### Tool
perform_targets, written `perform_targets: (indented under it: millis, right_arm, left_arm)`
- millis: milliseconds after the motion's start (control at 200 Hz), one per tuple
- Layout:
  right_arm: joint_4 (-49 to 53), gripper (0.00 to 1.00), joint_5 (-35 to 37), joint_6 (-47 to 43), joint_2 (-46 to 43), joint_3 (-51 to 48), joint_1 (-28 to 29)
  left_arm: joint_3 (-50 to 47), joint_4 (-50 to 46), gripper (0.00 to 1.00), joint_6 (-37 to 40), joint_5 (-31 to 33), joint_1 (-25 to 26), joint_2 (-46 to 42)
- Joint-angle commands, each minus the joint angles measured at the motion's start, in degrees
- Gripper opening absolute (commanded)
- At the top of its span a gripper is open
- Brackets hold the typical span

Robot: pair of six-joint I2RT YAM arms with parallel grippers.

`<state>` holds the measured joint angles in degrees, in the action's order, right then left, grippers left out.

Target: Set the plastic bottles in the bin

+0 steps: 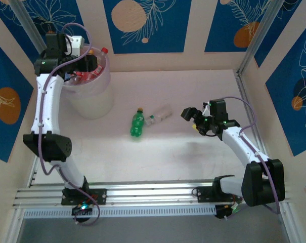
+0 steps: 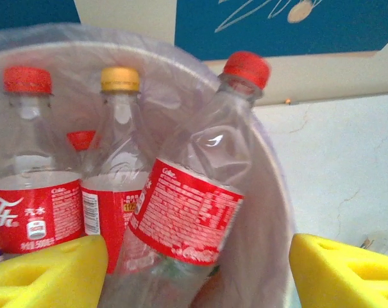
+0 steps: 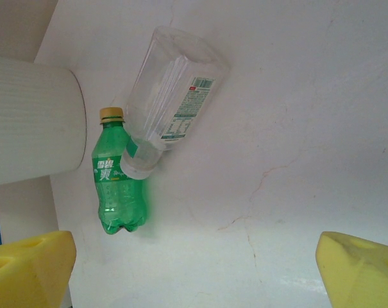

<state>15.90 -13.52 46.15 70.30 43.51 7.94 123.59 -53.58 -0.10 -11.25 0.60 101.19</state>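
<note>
The bin [image 1: 94,98] stands at the far left with several red-labelled plastic bottles upright inside. My left gripper [image 1: 87,65] hangs over its mouth. In the left wrist view a red-capped bottle [image 2: 187,212] leans against the bin wall [image 2: 270,212] between my yellow fingers [image 2: 49,269], which stand apart from it, open [image 2: 197,273]. Behind it stand a yellow-capped bottle [image 2: 117,160] and another red-capped one [image 2: 30,192]. On the table lie a green bottle [image 1: 137,124] [image 3: 120,183] and a clear bottle [image 1: 160,115] [image 3: 171,102], touching. My right gripper [image 1: 191,120] [image 3: 197,269] is open to their right, empty.
The bin's ribbed side [image 3: 33,122] lies just left of the green bottle. A metal rail [image 1: 153,195] runs along the near edge by the arm bases. Patterned walls [image 1: 147,25] enclose the table on three sides.
</note>
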Motion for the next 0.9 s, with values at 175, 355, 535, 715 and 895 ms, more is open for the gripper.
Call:
perform_targets:
  millis: [175, 355, 535, 715, 895]
  right_arm:
    - [-0.16, 0.97, 0.33, -0.04, 0.64, 1.59, 0.21]
    - [-0.34, 0.97, 0.0, -0.3, 2.02, 3.07, 0.28]
    - [-0.21, 0.97, -0.17, -0.49, 2.82, 3.95, 0.45]
    - [0.09, 0.97, 0.02, -0.42, 2.57, 3.78, 0.81]
    - [1.07, 0.97, 0.18, -0.78, 1.92, 3.87, 0.86]
  left_arm:
    - [-19.3, 0.06, 0.76, -4.43, 5.53, 8.7, -20.79]
    - [-35.68, 2.01, 0.76, -12.17, 6.99, 14.91, -30.25]
    - [-50.37, 6.91, 0.76, -20.04, 6.28, 21.23, -33.6]
    - [-57.62, 13.25, 0.79, -23.41, 8.84, 27.42, -29.75]
    - [-55.93, 15.1, 0.78, -19.82, 12.03, 29.66, -20.42]
